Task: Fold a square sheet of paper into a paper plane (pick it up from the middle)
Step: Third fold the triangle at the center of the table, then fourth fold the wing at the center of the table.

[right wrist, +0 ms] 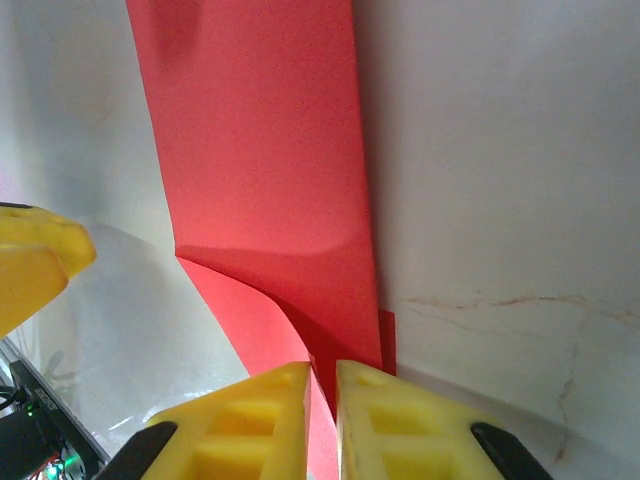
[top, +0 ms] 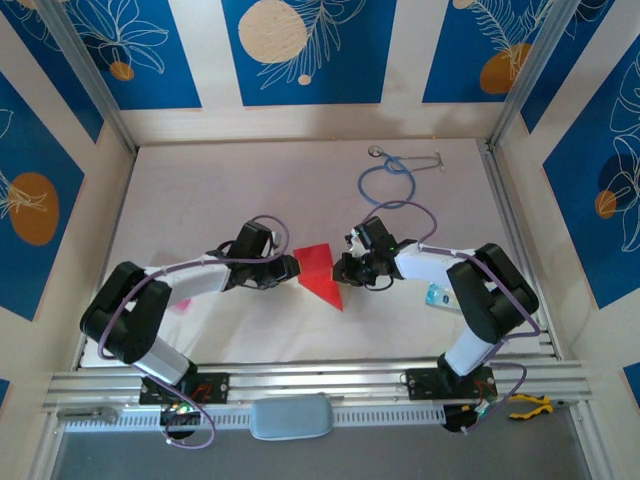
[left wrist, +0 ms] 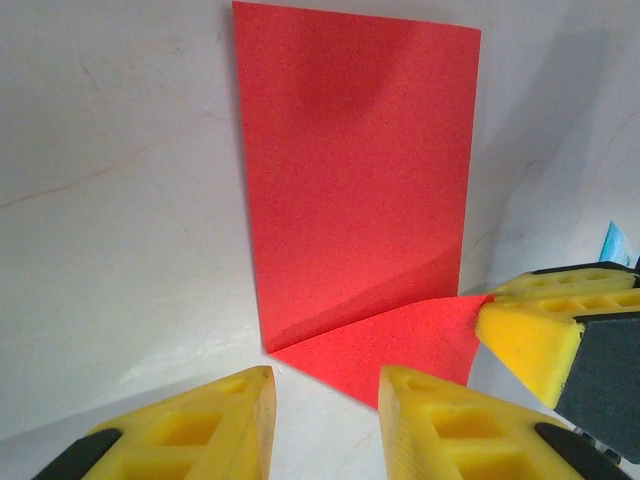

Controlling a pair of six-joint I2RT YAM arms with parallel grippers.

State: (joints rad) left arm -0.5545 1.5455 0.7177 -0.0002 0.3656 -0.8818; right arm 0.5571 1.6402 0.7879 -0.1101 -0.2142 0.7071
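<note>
Red sheet of paper [top: 320, 272] sits mid-table, folded to a tall rectangle, right between my two grippers, one corner flap curling up off the surface. My right gripper [right wrist: 322, 395] is pinched nearly closed on that raised flap, red paper in the thin slit between the yellow fingers. My left gripper [left wrist: 325, 400] stands part open, nothing between its fingers; the flap's point ends just ahead of the gap, and I can't tell whether it touches. The pinch itself is cut off at the bottom of my right wrist view. On the white table [top: 220, 190], a blue stethoscope [top: 392, 180] lies well apart.
</note>
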